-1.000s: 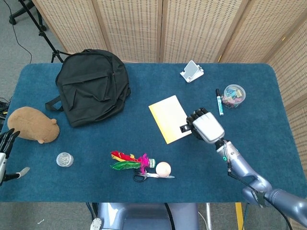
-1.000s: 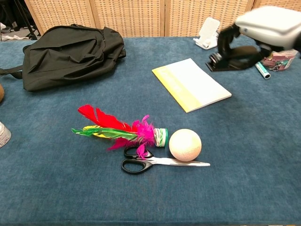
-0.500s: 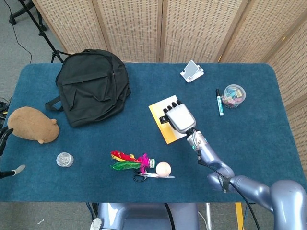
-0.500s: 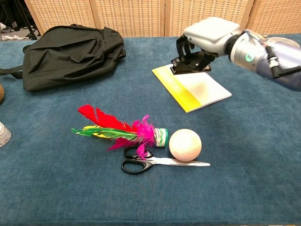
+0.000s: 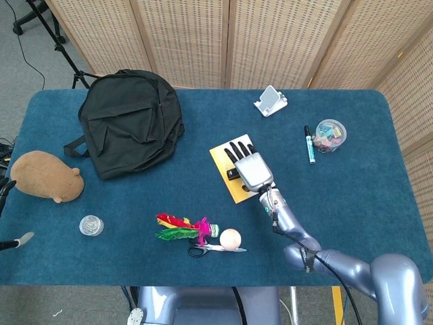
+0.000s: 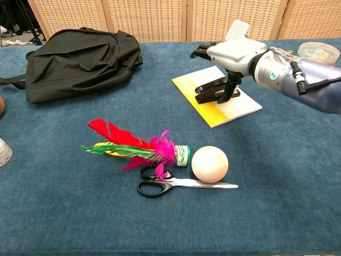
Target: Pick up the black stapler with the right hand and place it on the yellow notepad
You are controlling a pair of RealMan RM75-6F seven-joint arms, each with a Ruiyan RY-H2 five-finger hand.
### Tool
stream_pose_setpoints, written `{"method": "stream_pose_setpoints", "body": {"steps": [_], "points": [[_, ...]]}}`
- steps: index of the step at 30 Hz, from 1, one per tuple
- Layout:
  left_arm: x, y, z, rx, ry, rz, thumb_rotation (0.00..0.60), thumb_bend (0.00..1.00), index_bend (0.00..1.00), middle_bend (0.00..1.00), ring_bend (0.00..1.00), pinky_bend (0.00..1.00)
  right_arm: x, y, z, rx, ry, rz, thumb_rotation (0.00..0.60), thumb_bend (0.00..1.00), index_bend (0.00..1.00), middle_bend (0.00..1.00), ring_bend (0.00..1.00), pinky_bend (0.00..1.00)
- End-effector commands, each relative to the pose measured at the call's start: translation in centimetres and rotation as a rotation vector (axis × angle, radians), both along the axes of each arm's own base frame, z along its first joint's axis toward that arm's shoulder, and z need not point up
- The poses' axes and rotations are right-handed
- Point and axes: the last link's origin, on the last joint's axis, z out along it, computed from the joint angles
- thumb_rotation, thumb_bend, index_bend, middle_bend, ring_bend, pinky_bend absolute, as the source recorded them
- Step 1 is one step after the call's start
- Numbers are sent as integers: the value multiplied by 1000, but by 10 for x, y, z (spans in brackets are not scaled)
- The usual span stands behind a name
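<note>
The black stapler (image 6: 213, 89) lies on the yellow notepad (image 6: 198, 102) in the middle of the blue table. My right hand (image 6: 234, 52) hovers right over it with the fingers stretched flat and apart. The thumb points down beside the stapler's right end, and nothing is gripped. In the head view the right hand (image 5: 252, 169) covers most of the stapler (image 5: 232, 175), which peeks out at its left over the notepad (image 5: 223, 157). Only a sliver of my left hand (image 5: 5, 186) shows at the far left edge.
A black backpack (image 5: 130, 122) lies at the back left, a brown plush (image 5: 46, 176) and a small jar (image 5: 90, 225) at the left. A feather shuttlecock (image 6: 138, 148), ball (image 6: 209, 164) and scissors (image 6: 176, 184) lie in front. Marker (image 5: 309, 143), clip tub (image 5: 330, 134) and phone stand (image 5: 270, 100) sit behind.
My right hand carried the stapler leftward from the table's right side to the notepad, lowered it there and spread its fingers off it. The left hand slid further out of view.
</note>
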Motion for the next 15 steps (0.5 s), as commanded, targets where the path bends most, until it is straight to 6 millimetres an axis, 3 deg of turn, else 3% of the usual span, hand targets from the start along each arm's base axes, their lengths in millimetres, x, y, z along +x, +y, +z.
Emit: {"method": "stream_pose_setpoints", "body": {"steps": [1, 4, 10, 13, 15], "points": [[0, 0, 0, 0, 1, -2, 600, 0, 0, 0, 0, 0, 6, 7, 22, -34, -22, 22, 600, 105, 0, 0, 0, 65], [2, -2, -1, -6, 4, -11, 600, 0, 0, 0, 0, 0, 7, 25, 54, -71, -76, 57, 600, 105, 0, 0, 0, 65], [4, -5, -2, -8, 8, -27, 600, 0, 0, 0, 0, 0, -28, 68, 108, -138, -136, 65, 600, 19, 0, 0, 0, 56], [6, -7, -3, -7, 14, -36, 600, 0, 0, 0, 0, 0, -67, 101, 135, -176, -185, -1, 600, 0, 0, 0, 0, 16], [8, -9, -5, -8, 17, -45, 600, 0, 0, 0, 0, 0, -103, 129, 155, -227, -230, -65, 600, 0, 0, 0, 0, 0]]}}
